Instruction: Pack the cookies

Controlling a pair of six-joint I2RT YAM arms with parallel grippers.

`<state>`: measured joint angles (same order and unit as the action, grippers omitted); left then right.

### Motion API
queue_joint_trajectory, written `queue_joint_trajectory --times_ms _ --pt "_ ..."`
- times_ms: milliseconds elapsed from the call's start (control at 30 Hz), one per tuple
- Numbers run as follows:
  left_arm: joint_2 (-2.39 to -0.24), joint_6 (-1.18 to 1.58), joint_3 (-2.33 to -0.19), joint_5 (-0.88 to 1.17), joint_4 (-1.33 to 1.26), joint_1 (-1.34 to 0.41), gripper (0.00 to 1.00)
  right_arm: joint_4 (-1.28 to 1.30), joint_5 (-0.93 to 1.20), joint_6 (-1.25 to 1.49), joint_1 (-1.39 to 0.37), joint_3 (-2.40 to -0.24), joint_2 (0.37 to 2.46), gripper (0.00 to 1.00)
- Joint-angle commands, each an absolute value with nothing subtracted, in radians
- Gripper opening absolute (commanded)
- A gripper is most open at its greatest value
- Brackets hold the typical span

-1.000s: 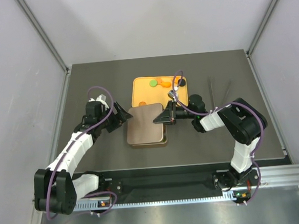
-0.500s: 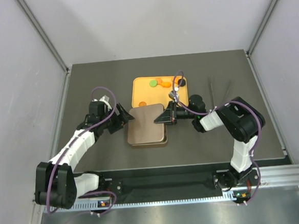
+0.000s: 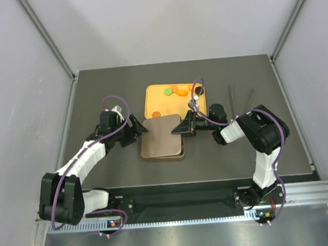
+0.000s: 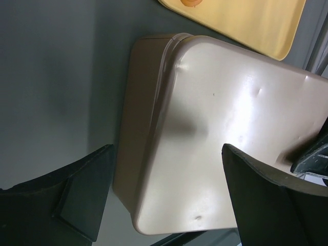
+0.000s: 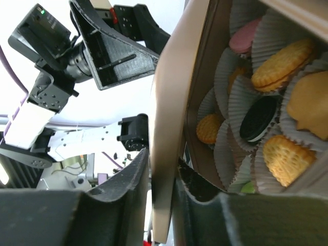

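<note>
A tan box with its tan lid point(image 3: 161, 137) sits mid-table. My right gripper point(image 3: 179, 128) is shut on the lid's right edge point(image 5: 165, 154) and holds that side raised. Through the gap I see cookies in white paper cups inside the box: a black one point(image 5: 259, 124), orange ones point(image 5: 282, 56) and a pink one point(image 5: 243, 36). My left gripper point(image 3: 138, 130) is open at the lid's left side, its fingers point(image 4: 77, 189) straddling the lid point(image 4: 220, 133) without touching it. Loose cookies lie on the yellow tray point(image 3: 160, 102): green point(image 3: 167, 91), orange point(image 3: 178, 90), black point(image 3: 199, 89).
The yellow tray stands right behind the box and also shows in the left wrist view point(image 4: 246, 20). Two thin dark sticks point(image 3: 232, 98) lie on the table at the right. Grey walls enclose the table on three sides.
My left gripper has moved a little lower. The right gripper and lid have shifted slightly right.
</note>
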<state>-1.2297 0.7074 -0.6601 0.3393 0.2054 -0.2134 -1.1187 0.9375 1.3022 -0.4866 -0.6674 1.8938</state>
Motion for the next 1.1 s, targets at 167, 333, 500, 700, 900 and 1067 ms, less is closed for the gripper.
queue_joint_trajectory --times_ms 167,333,500,700,900,1067 --pt "-1.244 0.706 -0.664 0.327 0.143 -0.227 0.89 -1.206 0.939 1.293 -0.443 -0.643 1.891 0.29" --pt "-1.250 0.709 -0.658 0.324 0.137 -0.232 0.89 -1.206 0.943 1.292 -0.423 -0.624 1.885 0.29" --pt "-1.258 0.712 -0.658 0.322 0.127 -0.238 0.89 -1.204 0.945 1.292 -0.400 -0.600 1.868 0.30" --pt "-1.275 0.716 -0.660 0.319 0.115 -0.255 0.88 -1.177 0.948 1.273 -0.370 -0.577 1.845 0.30" --pt "-1.289 0.723 -0.661 0.308 0.109 -0.270 0.88 -1.043 0.936 1.192 -0.351 -0.577 1.803 0.31" --pt "-1.304 0.733 -0.661 0.299 0.097 -0.285 0.88 -0.862 0.894 1.062 -0.342 -0.597 1.761 0.31"
